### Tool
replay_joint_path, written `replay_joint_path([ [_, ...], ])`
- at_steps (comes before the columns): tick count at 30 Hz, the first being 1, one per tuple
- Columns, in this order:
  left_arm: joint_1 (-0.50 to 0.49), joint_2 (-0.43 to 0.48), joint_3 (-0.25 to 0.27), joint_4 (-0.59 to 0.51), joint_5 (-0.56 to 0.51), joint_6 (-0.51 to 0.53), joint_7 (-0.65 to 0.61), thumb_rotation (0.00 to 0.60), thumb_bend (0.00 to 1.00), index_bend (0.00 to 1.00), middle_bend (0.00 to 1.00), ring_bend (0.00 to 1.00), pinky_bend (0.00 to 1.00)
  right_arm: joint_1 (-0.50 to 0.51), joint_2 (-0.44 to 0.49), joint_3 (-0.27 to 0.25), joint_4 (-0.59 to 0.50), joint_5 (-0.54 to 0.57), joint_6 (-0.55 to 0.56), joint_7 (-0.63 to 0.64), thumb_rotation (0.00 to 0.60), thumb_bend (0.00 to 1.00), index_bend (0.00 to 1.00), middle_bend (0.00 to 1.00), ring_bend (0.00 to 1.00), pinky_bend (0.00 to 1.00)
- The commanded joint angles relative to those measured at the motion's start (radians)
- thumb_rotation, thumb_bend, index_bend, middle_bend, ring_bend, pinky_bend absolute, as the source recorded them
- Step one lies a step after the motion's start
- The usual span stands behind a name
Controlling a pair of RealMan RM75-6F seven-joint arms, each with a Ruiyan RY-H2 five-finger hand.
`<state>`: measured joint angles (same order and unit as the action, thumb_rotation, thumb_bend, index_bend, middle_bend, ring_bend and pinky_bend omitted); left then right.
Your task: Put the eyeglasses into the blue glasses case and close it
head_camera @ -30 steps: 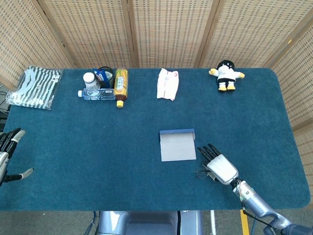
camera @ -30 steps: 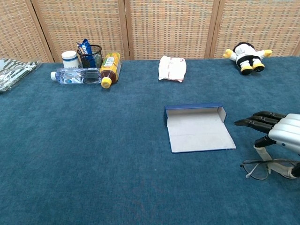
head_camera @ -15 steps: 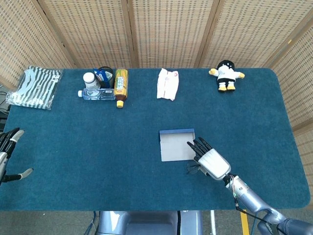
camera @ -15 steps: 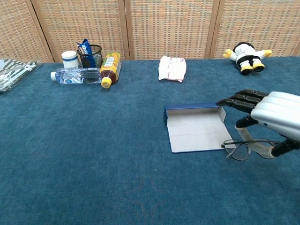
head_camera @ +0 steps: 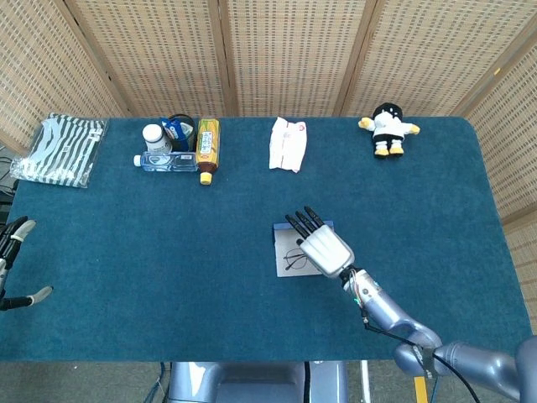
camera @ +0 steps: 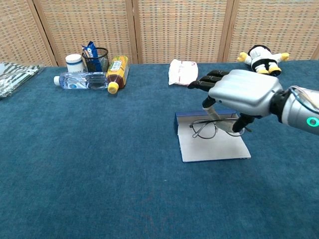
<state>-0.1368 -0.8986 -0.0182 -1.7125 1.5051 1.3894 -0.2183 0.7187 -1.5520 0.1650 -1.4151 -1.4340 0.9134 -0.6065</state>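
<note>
The blue glasses case (head_camera: 289, 268) (camera: 214, 147) lies open near the table's middle, its pale flap flat toward me. My right hand (head_camera: 322, 247) (camera: 241, 90) hovers over it, palm down, pinching the eyeglasses (head_camera: 294, 259) (camera: 205, 129) underneath; they hang just above the case's pale flap. The lenses hang side by side in the chest view. My left hand (head_camera: 12, 262) shows only at the far left edge of the head view, raised well above the table, fingers apart and holding nothing.
At the back left are a water bottle (head_camera: 168, 161), a tea bottle (head_camera: 207, 148), a white jar (head_camera: 153, 136) and a mesh cup (head_camera: 179, 128). A striped cloth (head_camera: 60, 149), a white packet (head_camera: 286, 143) and a plush doll (head_camera: 388, 128) lie along the back.
My right hand has lifted the eyeglasses off the table at the front right and carried them left and away, over the open case. The left hand has barely shifted.
</note>
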Motion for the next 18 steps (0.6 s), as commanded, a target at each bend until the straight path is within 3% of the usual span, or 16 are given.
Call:
replay_joint_path([
  [1, -0.003, 0.005, -0.003, 0.004, -0.007, -0.006, -0.015, 0.600, 0.00, 0.00, 0.00, 0.00, 0.00, 0.054, -0.071, 0.046, 0.065, 0.107, -0.056, -0.104, 0.600, 0.57, 0.61, 0.04, 0.00, 0.00],
  [9, -0.013, 0.008, -0.008, 0.017, -0.022, -0.032, -0.037, 0.600, 0.00, 0.00, 0.00, 0.00, 0.00, 0.096, -0.133, 0.056, 0.161, 0.215, -0.076, -0.166, 0.600, 0.57, 0.61, 0.04, 0.00, 0.00],
  [18, -0.019, 0.005, -0.011, 0.021, -0.035, -0.046, -0.037, 0.600, 0.00, 0.00, 0.00, 0.00, 0.00, 0.116, -0.151, 0.041, 0.211, 0.253, -0.074, -0.179, 0.600, 0.57, 0.61, 0.04, 0.00, 0.00],
])
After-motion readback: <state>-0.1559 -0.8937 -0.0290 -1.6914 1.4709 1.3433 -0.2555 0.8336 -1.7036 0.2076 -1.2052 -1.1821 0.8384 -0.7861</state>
